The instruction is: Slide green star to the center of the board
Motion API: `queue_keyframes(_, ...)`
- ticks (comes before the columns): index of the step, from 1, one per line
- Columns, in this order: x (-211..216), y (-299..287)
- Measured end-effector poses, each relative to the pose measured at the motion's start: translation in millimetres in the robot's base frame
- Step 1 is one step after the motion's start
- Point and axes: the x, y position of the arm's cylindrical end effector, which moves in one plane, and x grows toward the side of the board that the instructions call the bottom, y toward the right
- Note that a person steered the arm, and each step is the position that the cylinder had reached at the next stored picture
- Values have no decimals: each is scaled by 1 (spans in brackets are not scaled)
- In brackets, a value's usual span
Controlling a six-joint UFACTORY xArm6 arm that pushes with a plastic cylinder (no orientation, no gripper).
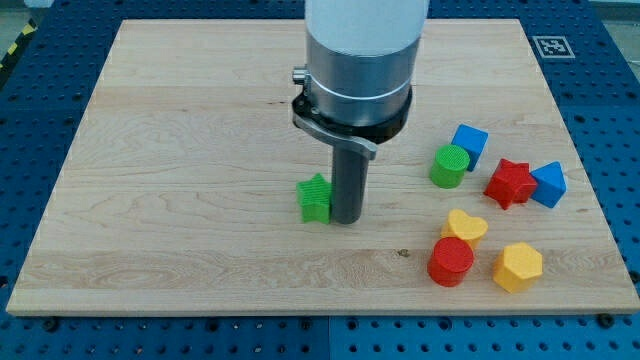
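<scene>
The green star [314,197] lies on the wooden board [180,150], a little below the board's middle. My tip [347,218] rests on the board right beside the star, on its right side, touching or nearly touching it. The arm's grey and white body rises above the rod to the view's top and hides the board behind it.
A cluster of blocks sits at the view's right: a green cylinder [450,166], a blue cube [469,143], a red star [510,182], a blue block [548,184], a yellow heart [465,226], a red cylinder [451,261] and a yellow hexagon [517,267].
</scene>
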Motion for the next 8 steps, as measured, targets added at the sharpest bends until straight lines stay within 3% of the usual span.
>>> queue_keyframes(5, 9, -63)
queue_keyframes(8, -82, -101)
